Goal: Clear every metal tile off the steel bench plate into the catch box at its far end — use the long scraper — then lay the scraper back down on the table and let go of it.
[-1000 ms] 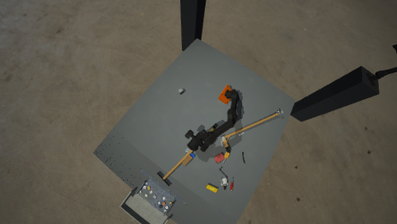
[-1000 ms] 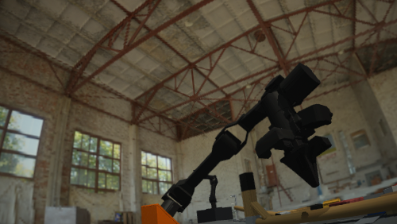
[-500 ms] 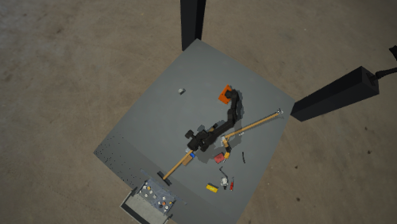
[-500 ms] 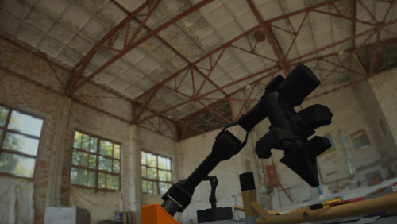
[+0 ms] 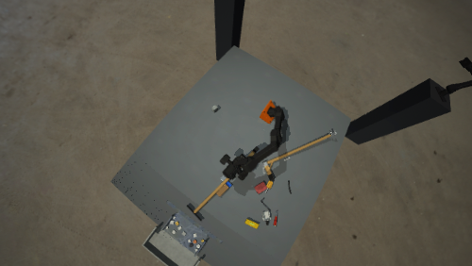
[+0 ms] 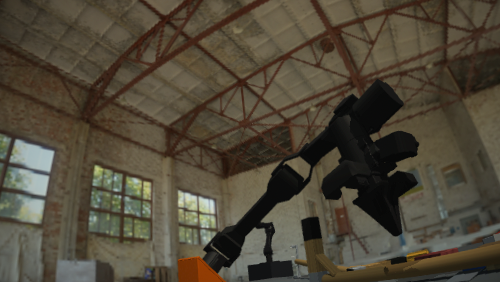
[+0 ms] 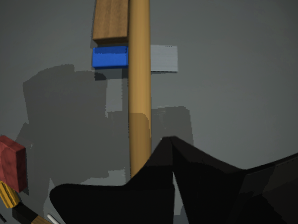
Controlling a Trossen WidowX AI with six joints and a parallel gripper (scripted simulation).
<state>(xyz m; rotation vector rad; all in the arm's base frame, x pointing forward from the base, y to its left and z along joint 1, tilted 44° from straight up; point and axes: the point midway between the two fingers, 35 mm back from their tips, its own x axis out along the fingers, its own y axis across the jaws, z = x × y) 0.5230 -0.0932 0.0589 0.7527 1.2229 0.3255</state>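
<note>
The dull grey bench (image 5: 189, 127) (image 7: 240, 100) spans the middle of the top view. Directly on it, low and right of centre, lie a red block (image 5: 261, 188) (image 7: 12, 162), a yellow block (image 5: 252, 224) and a red-handled tool (image 5: 276, 219); a small pale object (image 5: 215, 108) sits toward the upper left.

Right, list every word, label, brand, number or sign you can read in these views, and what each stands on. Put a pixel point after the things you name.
None can be read.
Yellow-and-green panel on the back wall (image 6: 413, 190): perhaps a sign, too blurred to read.
Yellow block (image 5: 252, 224): too small to tell whether it bears lettering.
Blue block (image 5: 229, 184) (image 7: 110, 57): no lettering shows.
</note>
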